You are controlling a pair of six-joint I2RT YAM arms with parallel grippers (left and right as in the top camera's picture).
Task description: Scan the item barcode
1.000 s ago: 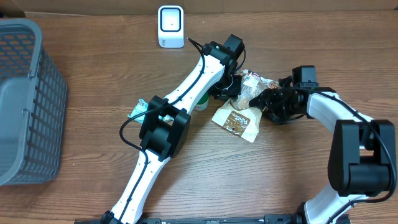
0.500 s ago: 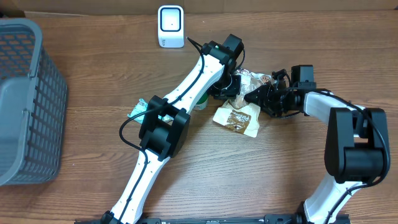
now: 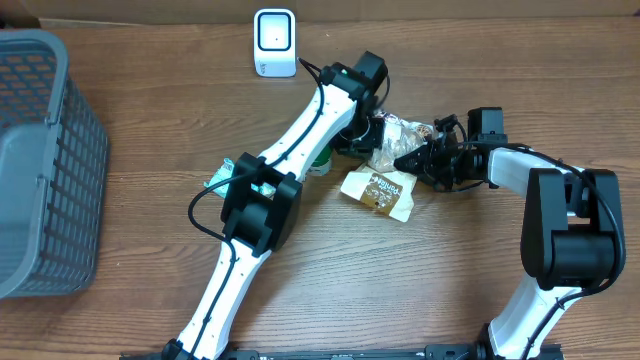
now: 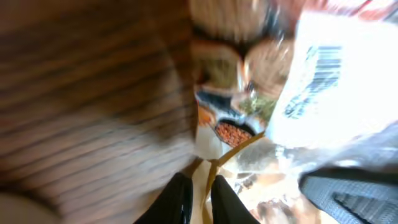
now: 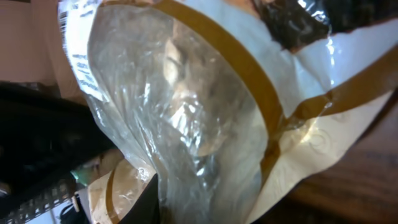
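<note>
A: Black fingers of the left pincer (image 4: 200, 188) sit slightly open around the gold-edged seam of the snack bag (image 4: 249, 87). Where's the code?

B: The barcode (image 4: 329, 61) is on a white panel, upper right in the left wrist view, blurred. The bag sits btwn the two arms, right of centre, and seems lifted off the wood surface (image 3: 150, 90).

A: And the right pincer (image 3: 408, 160)?

B: It's at the bag's other side. Clear film fills its cam, and it's clamped on the bag.

A: How to do this step well?

B: My judgement: the white scanner (image 3: 274, 42) stands well apart, at the far edge. Stretch the film flat btwn both pincers so the bars aren't creased. Turn the white panel toward the scanner w/ no finger over the bars, then hold steady. Avoid dragging the brown-labelled end of the bag.
</note>
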